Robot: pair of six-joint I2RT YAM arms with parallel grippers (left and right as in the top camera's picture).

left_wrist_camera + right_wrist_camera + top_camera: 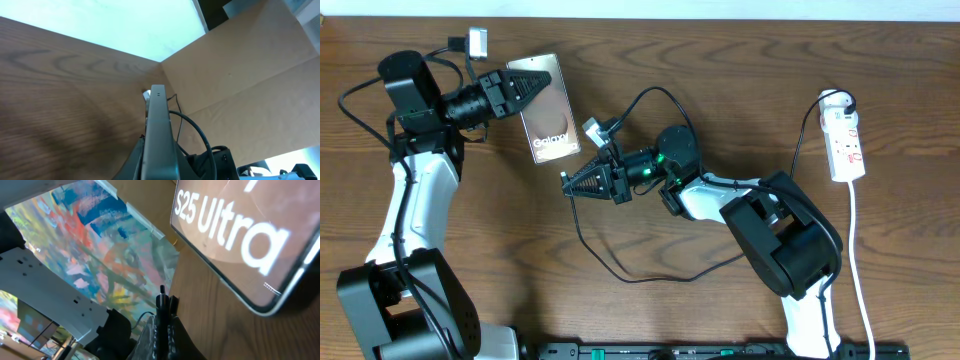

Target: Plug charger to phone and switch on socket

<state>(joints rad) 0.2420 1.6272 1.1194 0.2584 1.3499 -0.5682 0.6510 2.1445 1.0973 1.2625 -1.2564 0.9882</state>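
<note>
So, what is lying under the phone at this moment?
Around the phone only the brown wooden table shows. The spot directly beneath is covered by the phone itself, so nothing there can be confirmed.

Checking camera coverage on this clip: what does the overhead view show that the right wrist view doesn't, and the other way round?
Overhead only: the socket at the right edge, the left tool shut on the phone, and the charger looping across the table. Right wrist only: the "S25 Ultra" lettering on the phone, and the plug tip pinched between the fingers. Both: the phone, the right tool shut on the charger, and the wooden table.
</note>
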